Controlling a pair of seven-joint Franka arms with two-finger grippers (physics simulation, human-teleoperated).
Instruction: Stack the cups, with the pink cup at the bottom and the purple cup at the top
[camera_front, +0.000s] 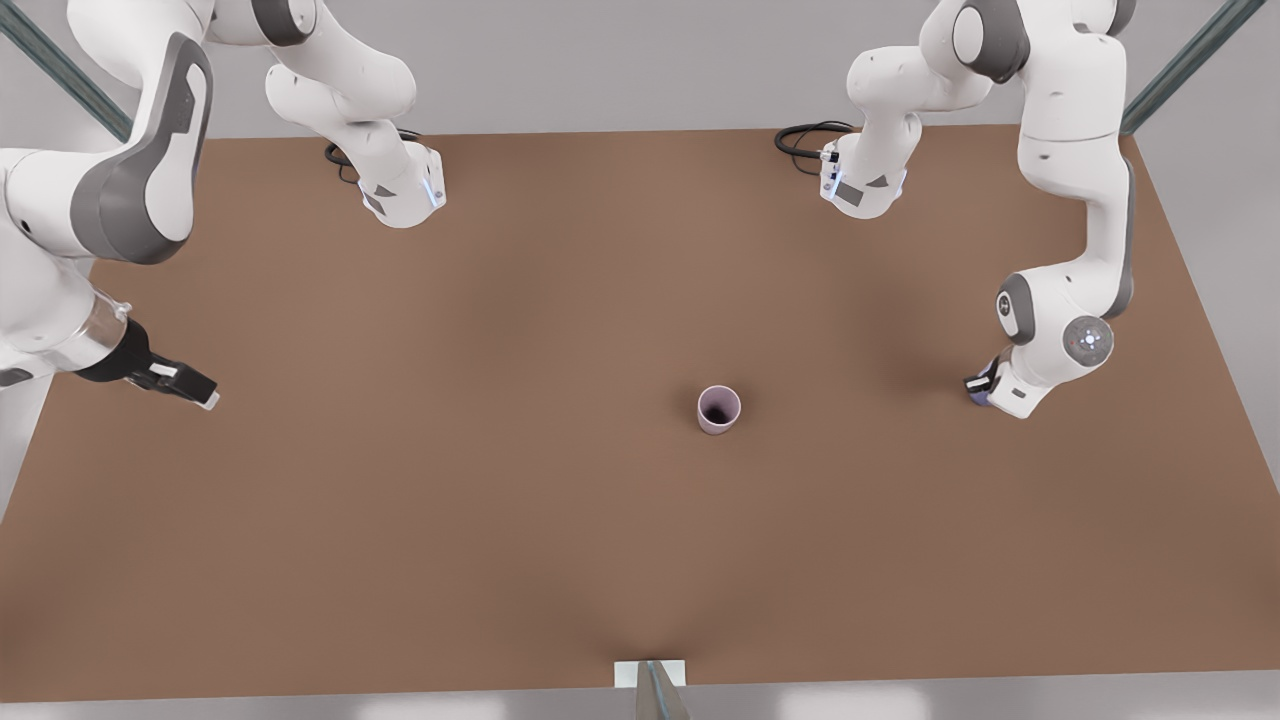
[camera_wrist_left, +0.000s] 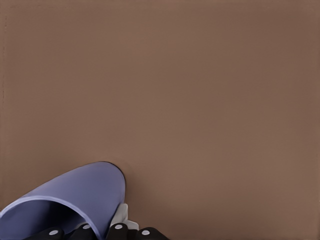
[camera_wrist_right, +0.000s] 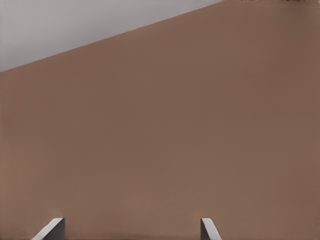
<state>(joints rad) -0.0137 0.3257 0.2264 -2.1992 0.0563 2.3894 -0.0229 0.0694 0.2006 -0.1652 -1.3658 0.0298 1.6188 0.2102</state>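
Observation:
The pink cup (camera_front: 719, 410) stands upright and alone near the table's middle, its dark inside showing. The purple cup (camera_front: 981, 394) is at the front view's right, mostly hidden under my left gripper (camera_front: 985, 385). In the left wrist view the purple cup (camera_wrist_left: 80, 192) lies close against the gripper (camera_wrist_left: 107, 227), one white finger (camera_wrist_left: 120, 216) outside its wall and dark parts of the gripper at its rim. My right gripper (camera_front: 190, 385) waits low at the front view's left, far from both cups. In the right wrist view its fingers (camera_wrist_right: 50, 229) stand wide apart with only table between them.
The brown table (camera_front: 500, 500) stretches between the arms. Its left edge lies close to the right gripper. A small grey bracket (camera_front: 650, 675) sits at the near edge. Both arm bases (camera_front: 400, 190) stand at the far side.

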